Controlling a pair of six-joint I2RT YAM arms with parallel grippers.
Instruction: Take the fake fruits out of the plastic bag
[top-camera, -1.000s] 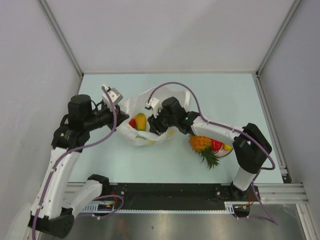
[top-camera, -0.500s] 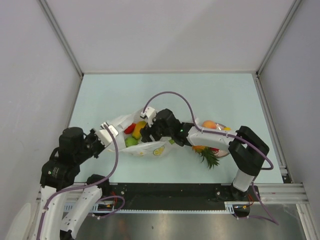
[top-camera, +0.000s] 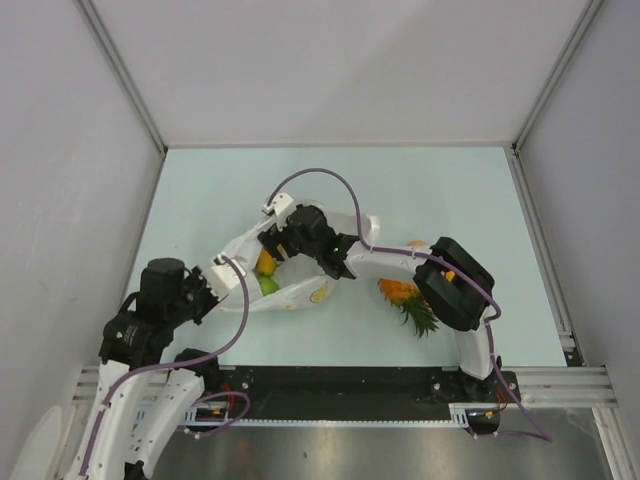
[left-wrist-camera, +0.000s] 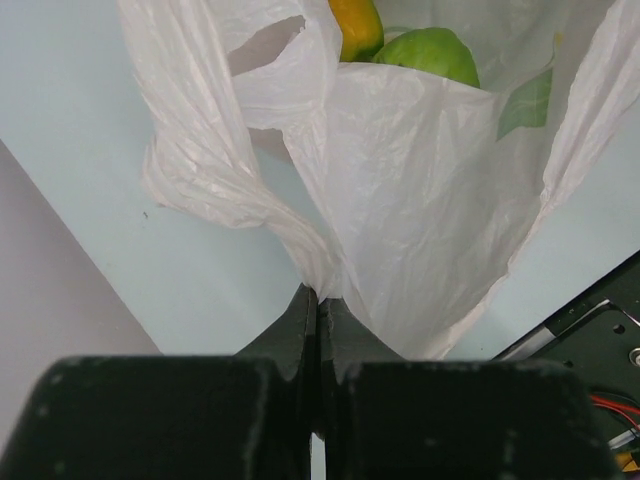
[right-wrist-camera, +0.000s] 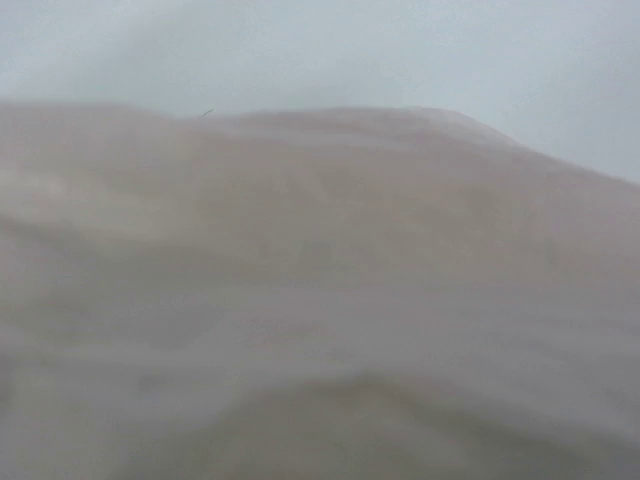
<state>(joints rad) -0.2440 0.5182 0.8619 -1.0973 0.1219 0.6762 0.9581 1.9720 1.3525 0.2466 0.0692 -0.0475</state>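
Your left gripper (left-wrist-camera: 318, 300) pinches a bunched bit of the plastic bag (left-wrist-camera: 420, 200). The bag sits in the middle of the worktop (top-camera: 200, 190) with a green fruit (left-wrist-camera: 432, 55) and an orange fruit (left-wrist-camera: 356, 22) inside. Your right gripper (top-camera: 272, 250) is at the bag's mouth, and it is spread open.

From above, the far half of the table (top-camera: 420, 180), ten round to two o'clock, lies open for a gripper to pass. The plastic bag (top-camera: 300, 292) sprawls over the middle, its eight o'clock end pinched tight by the left gripper (top-camera: 226, 274). The right arm (top-camera: 385, 258) stretches in from three o'clock, and the right gripper (top-camera: 276, 252) crowds the bag's mouth. The pineapple (top-camera: 403, 293) blocks four o'clock. A narrow bare strip runs along six.
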